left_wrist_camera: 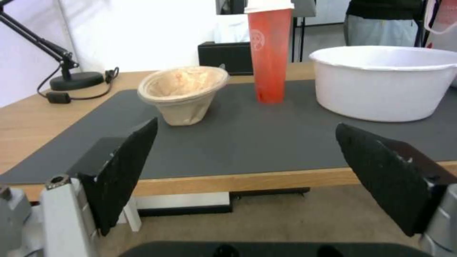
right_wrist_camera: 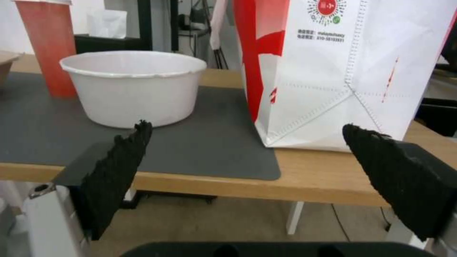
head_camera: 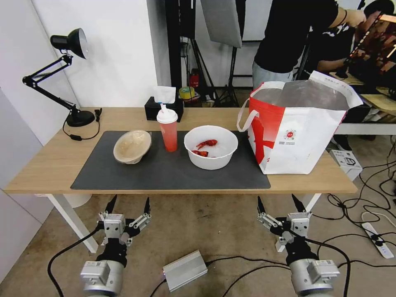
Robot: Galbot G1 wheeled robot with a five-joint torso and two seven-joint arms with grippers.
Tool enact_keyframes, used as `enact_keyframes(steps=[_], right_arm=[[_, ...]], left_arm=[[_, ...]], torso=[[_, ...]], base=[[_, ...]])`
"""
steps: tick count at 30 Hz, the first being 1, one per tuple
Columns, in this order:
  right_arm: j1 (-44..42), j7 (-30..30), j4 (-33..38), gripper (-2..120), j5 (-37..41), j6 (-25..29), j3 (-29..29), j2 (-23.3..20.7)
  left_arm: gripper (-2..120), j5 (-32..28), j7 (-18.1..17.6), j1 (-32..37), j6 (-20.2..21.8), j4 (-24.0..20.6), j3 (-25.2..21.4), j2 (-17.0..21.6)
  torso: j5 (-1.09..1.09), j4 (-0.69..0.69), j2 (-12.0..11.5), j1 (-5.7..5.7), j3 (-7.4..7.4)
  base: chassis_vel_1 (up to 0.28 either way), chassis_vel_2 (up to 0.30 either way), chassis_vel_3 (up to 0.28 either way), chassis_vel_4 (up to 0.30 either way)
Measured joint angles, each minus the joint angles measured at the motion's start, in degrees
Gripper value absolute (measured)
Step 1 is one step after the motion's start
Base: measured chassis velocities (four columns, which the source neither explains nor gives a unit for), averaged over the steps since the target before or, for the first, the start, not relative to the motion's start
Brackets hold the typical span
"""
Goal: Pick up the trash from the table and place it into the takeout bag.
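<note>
- Both arms hang low in front of the table [head_camera: 57,165], off its near edge: left gripper [head_camera: 128,205] at about 7 o'clock, right gripper [head_camera: 280,203] at about 5 o'clock, fingers of each spread wide with nothing in them.
- All the trash sits on the dark mat [head_camera: 165,171]: beige paper bowl [head_camera: 132,146] standing upright at 10 o'clock, red drink cup [head_camera: 167,131] upright beside it, white bowl [head_camera: 210,146] with crayfish scraps in the middle.
- The takeout bag [head_camera: 299,134] stands open at 2 o'clock, just beside the white bowl.
- You're at the reach step, I'd say. Take the white bowl with the right gripper, since it's nearest the bag.
- Pinch the rim, keep it level so the scraps stay in, and clear the bag's loop handle [head_camera: 246,117].
</note>
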Motion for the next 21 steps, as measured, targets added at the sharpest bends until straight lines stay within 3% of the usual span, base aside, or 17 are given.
enact_keyframes(steps=[21], right_arm=[[0.2,0.4,0.3,100,0.9,-0.9,-0.1,-1.0]], left_arm=[[100,-0.8,-0.6,0.1,0.6,-0.3,0.0,0.3]], torso=[[0.00,0.00,0.0,0.00,0.00]], base=[[0.000,0.000,0.000,0.000]])
